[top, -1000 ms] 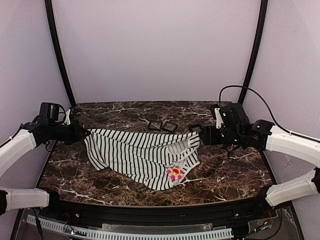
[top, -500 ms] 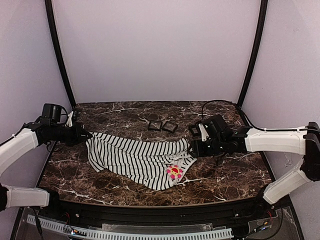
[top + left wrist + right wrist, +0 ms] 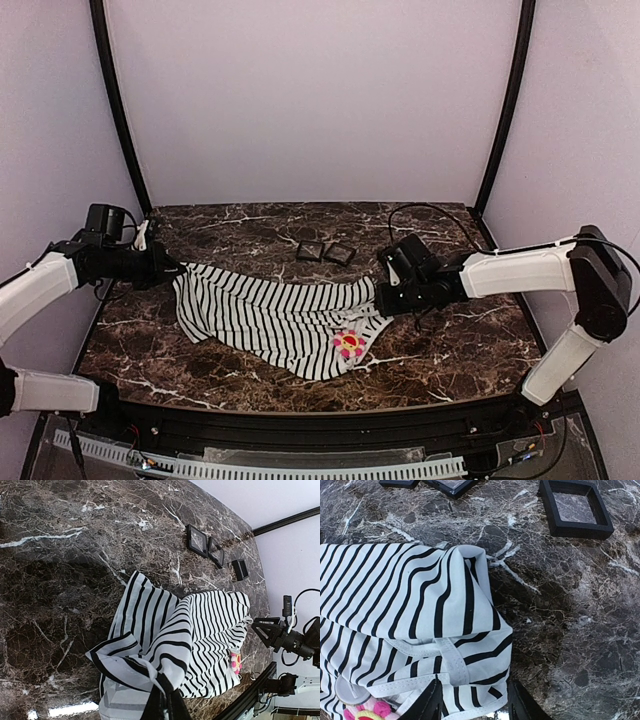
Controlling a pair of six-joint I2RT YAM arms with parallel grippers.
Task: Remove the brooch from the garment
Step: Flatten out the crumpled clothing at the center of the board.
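My left arm (image 3: 40, 285) sits at 9 o'clock, forearm pointing inward, left gripper (image 3: 172, 268) pinched tight on the garment (image 3: 270, 315). My right arm (image 3: 520, 270) stretches in from 3 o'clock, right gripper (image 3: 385, 297) tipped down, fingers (image 3: 431, 704) parted.

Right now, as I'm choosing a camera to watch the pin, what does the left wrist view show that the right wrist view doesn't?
Only left wrist: the left end effector shut on the garment's edge, and the right arm seen across the table. Only right wrist: the right end effector, open, straddling the hem close up. Both: the brooch, black frames, marble table.
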